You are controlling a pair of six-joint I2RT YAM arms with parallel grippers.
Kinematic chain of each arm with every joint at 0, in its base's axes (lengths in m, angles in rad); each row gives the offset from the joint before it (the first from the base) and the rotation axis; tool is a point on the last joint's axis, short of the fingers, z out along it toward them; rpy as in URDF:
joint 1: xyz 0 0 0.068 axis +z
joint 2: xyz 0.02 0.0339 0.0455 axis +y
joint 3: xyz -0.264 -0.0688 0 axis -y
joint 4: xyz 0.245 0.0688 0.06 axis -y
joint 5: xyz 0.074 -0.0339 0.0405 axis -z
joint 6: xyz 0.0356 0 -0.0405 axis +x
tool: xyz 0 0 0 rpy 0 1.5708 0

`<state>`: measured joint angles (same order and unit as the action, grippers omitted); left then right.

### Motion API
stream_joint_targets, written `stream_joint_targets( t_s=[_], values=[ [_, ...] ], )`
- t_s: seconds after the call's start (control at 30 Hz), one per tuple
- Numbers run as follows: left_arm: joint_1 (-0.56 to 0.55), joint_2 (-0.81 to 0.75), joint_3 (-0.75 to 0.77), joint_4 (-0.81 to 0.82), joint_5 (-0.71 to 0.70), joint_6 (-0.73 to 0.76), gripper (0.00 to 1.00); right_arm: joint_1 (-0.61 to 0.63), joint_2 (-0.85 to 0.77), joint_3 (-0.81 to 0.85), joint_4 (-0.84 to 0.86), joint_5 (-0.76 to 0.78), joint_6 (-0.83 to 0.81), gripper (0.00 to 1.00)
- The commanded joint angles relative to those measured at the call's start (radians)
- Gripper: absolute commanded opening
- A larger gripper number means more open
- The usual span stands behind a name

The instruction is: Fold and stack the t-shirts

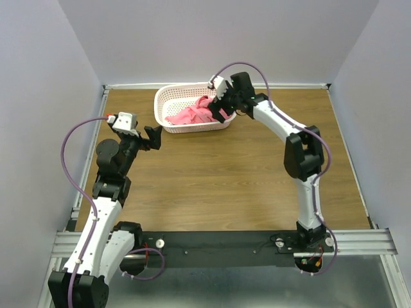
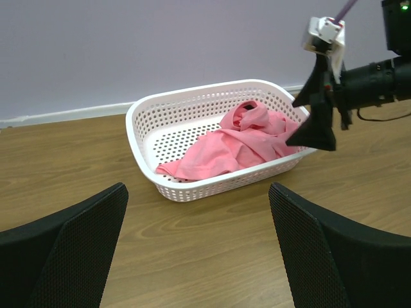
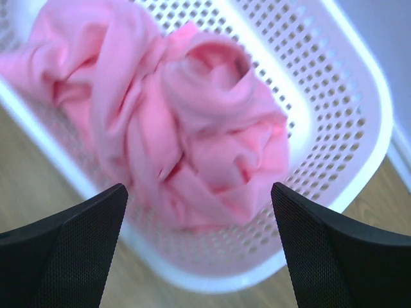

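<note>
The salmon-pink t-shirt (image 1: 194,114) lies crumpled in the right half of the white perforated basket (image 1: 173,96) at the back of the table. It also shows in the left wrist view (image 2: 237,144) and in the right wrist view (image 3: 186,128). My right gripper (image 1: 220,106) hangs open just above the basket's right end, over the shirt, not touching it; its fingers (image 3: 334,256) frame the cloth. My left gripper (image 1: 154,138) is open and empty over bare table, left and in front of the basket.
The basket (image 2: 212,186) sits near the back wall. The wooden table (image 1: 218,179) stretches in front of it. Grey walls close in the sides and back. A black rail (image 1: 225,244) carries the arm bases at the near edge.
</note>
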<state>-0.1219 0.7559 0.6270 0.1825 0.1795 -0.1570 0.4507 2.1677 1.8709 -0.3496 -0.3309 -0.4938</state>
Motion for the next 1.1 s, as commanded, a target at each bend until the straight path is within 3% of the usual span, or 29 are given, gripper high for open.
stream_joint_targets(
  t_s=[0.0,0.17,0.2,0.27,0.3,0.37,0.67,0.87,1.07],
  values=[
    [-0.002,0.016,0.037,-0.009,-0.02,0.02,0.98,0.022,0.13,0.187,-0.022,0.142,0.112,1.0],
    [-0.002,0.017,0.037,-0.009,-0.014,0.019,0.98,0.031,0.276,0.313,-0.037,0.1,0.224,0.98],
    [-0.001,0.019,0.037,-0.009,-0.012,0.02,0.98,0.034,0.287,0.336,-0.04,0.092,0.233,0.9],
    [-0.002,0.017,0.039,-0.009,-0.009,0.019,0.98,0.039,0.305,0.37,-0.049,0.082,0.262,0.64],
    [-0.002,0.017,0.037,-0.009,-0.011,0.02,0.98,0.039,0.307,0.41,-0.054,0.081,0.271,0.31],
    [-0.001,0.017,0.037,-0.011,-0.015,0.019,0.98,0.039,0.261,0.444,-0.06,0.075,0.291,0.03],
    [-0.002,0.01,0.037,-0.011,-0.017,0.02,0.98,0.039,-0.083,0.623,-0.06,-0.089,0.491,0.01],
    [-0.002,0.002,0.034,-0.011,-0.026,0.02,0.98,0.039,-0.306,0.619,-0.092,-0.204,0.567,0.0],
    [-0.002,0.003,0.033,-0.011,-0.031,0.019,0.98,0.039,-0.442,0.545,-0.108,-0.221,0.551,0.01]
  ],
)
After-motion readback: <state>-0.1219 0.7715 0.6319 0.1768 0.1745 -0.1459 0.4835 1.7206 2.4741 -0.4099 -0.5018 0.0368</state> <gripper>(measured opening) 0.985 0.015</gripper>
